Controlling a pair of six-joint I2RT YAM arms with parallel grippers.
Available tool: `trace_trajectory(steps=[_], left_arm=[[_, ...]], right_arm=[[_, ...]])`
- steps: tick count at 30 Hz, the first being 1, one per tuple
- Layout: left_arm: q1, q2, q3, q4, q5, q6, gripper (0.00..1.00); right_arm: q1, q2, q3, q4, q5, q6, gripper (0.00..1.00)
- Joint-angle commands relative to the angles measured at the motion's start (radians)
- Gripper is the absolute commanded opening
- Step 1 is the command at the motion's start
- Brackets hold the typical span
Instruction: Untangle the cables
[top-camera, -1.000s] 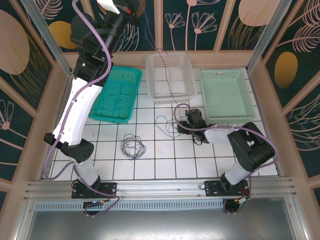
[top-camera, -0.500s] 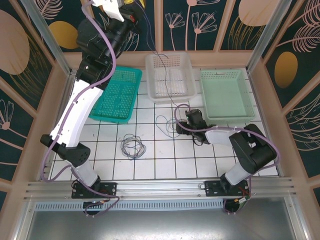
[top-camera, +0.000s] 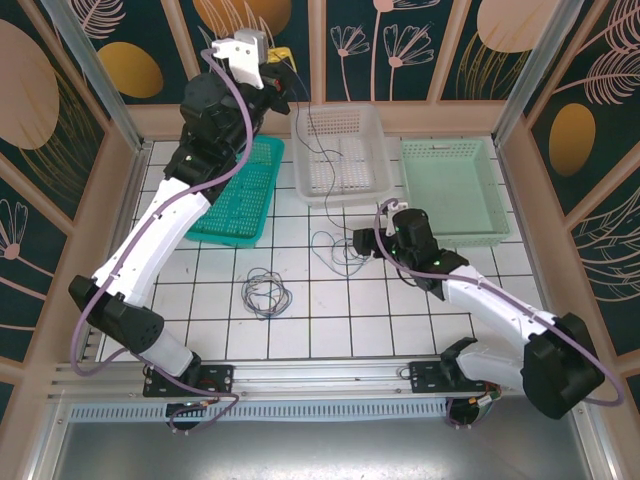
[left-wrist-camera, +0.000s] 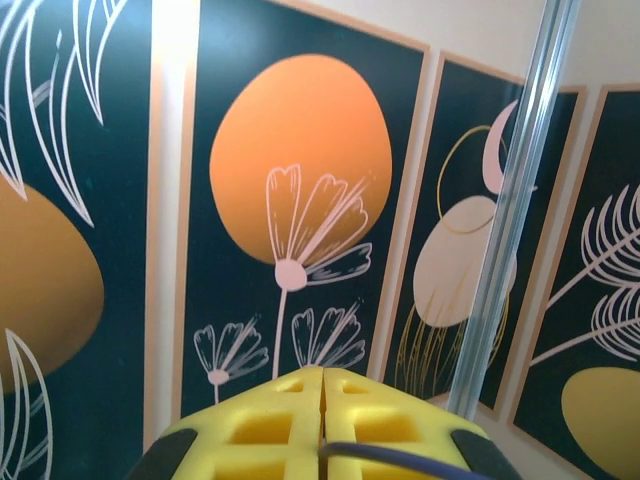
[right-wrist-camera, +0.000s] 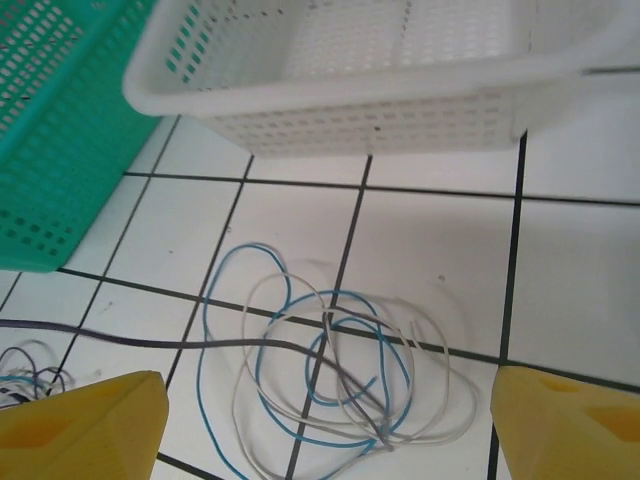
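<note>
Now, at the upper left of the overhead view, your left pincer (top-camera: 280, 58) is clenched on a dark cable (left-wrist-camera: 400, 459). Left of centre, a small cable bundle (top-camera: 265, 293) lies on the table (top-camera: 220, 330). At centre, blue and pale loops (right-wrist-camera: 335, 325) lie on the tiles just below the white basket (right-wrist-camera: 330, 97). Your right pincer (top-camera: 362, 245) is spread wide just right of them.

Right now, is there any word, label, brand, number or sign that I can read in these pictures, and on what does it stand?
None can be read. The wall panels carry only painted flowers and leaves. The white basket, the teal basket, the pale green basket and the cables bear no print that shows.
</note>
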Motion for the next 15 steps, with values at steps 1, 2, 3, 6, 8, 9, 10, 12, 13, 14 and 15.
trace_trajectory(steps=[1, 2, 3, 6, 8, 9, 10, 12, 13, 14, 15], left_arm=[[0.005, -0.031, -0.01, 0.057, 0.027, -0.026, 0.06], [0.005, -0.032, -0.012, 0.058, 0.028, -0.026, 0.06], [0.005, -0.032, -0.014, 0.058, 0.028, -0.028, 0.06], [0.006, -0.037, -0.013, 0.055, 0.022, -0.032, 0.06], [0.006, -0.04, -0.014, 0.054, 0.021, -0.035, 0.06], [0.005, -0.04, -0.015, 0.052, 0.027, -0.037, 0.06], [0.006, -0.043, -0.017, 0.051, 0.033, -0.04, 0.06], [0.005, -0.049, -0.023, 0.048, 0.039, -0.042, 0.06], [0.005, -0.053, -0.032, 0.051, 0.041, -0.043, 0.06], [0.005, -0.06, -0.04, 0.055, 0.041, -0.044, 0.06], [0.005, -0.066, -0.05, 0.059, 0.043, -0.044, 0.06]], right_arm=[[0.009, -0.032, 0.047, -0.081, -0.046, -0.065, 0.86], [0.009, -0.036, 0.048, -0.069, -0.056, -0.08, 0.86], [0.011, -0.035, 0.048, -0.053, -0.068, -0.097, 0.88], [0.024, -0.008, 0.054, -0.028, -0.106, -0.142, 0.89], [0.039, 0.023, 0.048, -0.011, -0.092, -0.171, 0.89], [0.044, 0.037, 0.042, 0.003, -0.068, -0.181, 0.89], [0.046, 0.054, 0.033, 0.017, -0.043, -0.196, 0.9], [0.047, 0.084, 0.022, 0.048, 0.042, -0.214, 0.91], [0.042, 0.1, 0.022, 0.062, 0.096, -0.214, 0.91], [0.036, 0.116, 0.022, 0.076, 0.122, -0.215, 0.92], [0.021, 0.138, 0.024, 0.088, 0.147, -0.206, 0.92]])
